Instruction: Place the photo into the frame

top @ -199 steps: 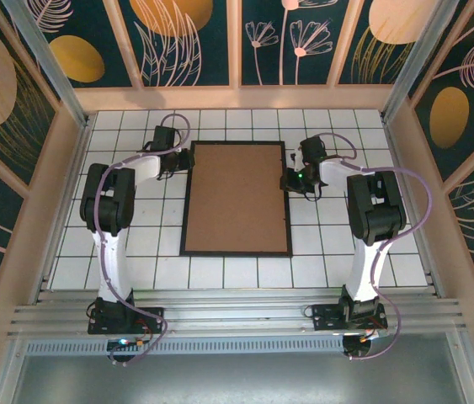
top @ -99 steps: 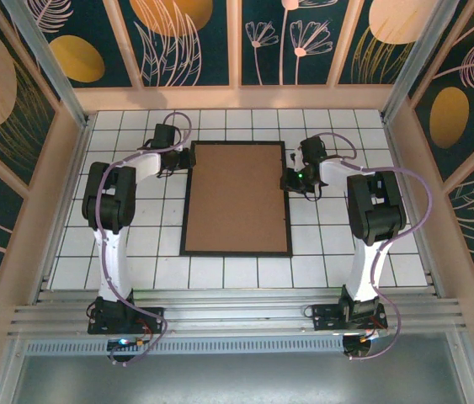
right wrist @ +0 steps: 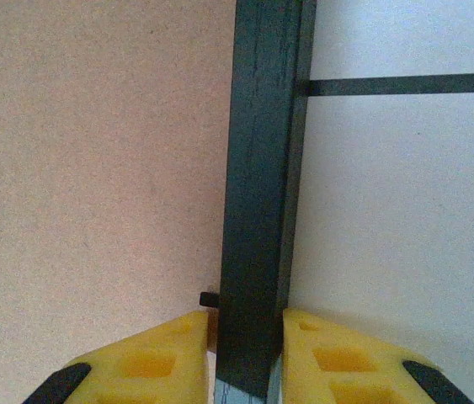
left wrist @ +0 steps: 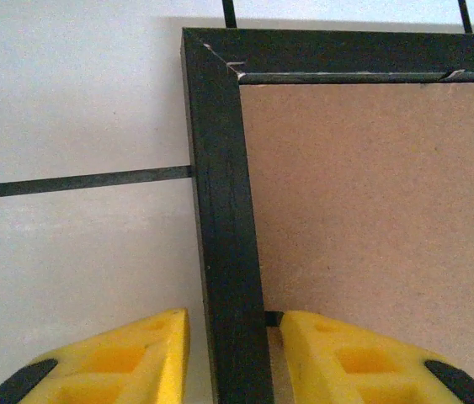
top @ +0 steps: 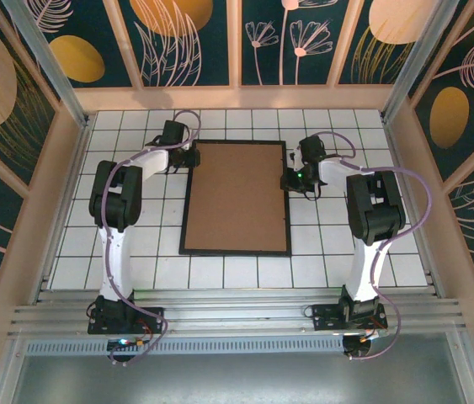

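Observation:
The frame (top: pixel 184 202) lies flat on the tiled table, back side up, its narrow black rim around a brown backing board (top: pixel 237 198). My left gripper (top: pixel 193 157) straddles the left rim (left wrist: pixel 220 185) near the far left corner. It (left wrist: pixel 233 324) is open, with a gap between each yellow finger and the rim. My right gripper (top: pixel 287 178) is closing on the right rim (right wrist: pixel 262 151), its (right wrist: pixel 247 324) left finger still a small gap off the inner side. The photo is hidden. A pale bluish sliver (right wrist: pixel 249 394) shows under the rim between the right fingers; I cannot tell what it is.
White tiles with dark grout lines (top: pixel 144 227) run all round the frame. Wooden walls (top: pixel 237 97) with patterned panels close in the far side and both flanks. Both arms' bases sit on the metal rail (top: pixel 237 316) at the near edge.
My left gripper's jaws have widened and let go of the left rim, and that arm has shifted slightly toward the far corner. The right arm and the frame have stayed put.

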### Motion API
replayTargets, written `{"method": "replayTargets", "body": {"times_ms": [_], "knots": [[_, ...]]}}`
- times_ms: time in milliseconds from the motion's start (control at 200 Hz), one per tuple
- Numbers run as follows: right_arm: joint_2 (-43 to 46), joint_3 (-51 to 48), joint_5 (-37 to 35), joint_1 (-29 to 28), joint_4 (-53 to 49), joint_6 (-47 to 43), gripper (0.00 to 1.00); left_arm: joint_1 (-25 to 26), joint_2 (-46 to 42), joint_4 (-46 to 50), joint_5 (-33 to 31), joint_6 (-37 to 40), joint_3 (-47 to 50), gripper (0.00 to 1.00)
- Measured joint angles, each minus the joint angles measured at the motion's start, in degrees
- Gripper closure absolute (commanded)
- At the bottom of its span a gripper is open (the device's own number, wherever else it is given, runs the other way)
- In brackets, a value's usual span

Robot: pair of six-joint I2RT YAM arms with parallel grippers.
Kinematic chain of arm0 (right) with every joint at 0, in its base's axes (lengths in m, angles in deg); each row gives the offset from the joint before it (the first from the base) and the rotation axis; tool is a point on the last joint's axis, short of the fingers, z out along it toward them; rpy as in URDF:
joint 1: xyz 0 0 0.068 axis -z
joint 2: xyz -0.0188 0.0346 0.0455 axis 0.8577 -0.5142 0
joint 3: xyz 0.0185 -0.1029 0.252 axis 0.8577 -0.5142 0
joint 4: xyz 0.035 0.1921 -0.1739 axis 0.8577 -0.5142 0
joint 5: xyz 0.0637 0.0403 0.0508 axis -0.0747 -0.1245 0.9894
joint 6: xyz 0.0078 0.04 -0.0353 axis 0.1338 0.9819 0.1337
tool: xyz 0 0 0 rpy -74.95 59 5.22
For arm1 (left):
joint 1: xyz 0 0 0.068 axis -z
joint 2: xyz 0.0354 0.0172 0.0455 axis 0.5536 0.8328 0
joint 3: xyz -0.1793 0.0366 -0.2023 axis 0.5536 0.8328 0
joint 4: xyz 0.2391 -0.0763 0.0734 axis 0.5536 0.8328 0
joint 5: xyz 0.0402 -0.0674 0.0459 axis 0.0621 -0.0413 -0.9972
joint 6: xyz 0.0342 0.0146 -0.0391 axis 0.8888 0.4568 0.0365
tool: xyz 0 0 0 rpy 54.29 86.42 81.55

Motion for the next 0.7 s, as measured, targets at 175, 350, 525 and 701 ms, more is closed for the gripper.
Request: {"method": "replayTargets", "body": {"times_ms": [175,350,525,701], "knots": [[0.0,0.1,-0.3,-0.1,-0.1,-0.6,0.75,0.5,0.1,1.1,-2.8,0.3,-0.7,0.49],[0.0,0.1,-0.5,-0.2,-0.1,-0.6,0.75,0.5,-0.5,0.0,-1.7,-1.8,0.3,0.41],[-0.1,0.3,-0.5,-0.2,-0.2,-0.6,0.76,-0.9,-3.5,-1.8,2.3,-5.0,4.6,0.4],[-0.2,0.4,-0.6,-0.3,-0.3,-0.6,0.76,-3.6,-5.7,-4.6,3.7,-7.6,6.2,0.46]]}}
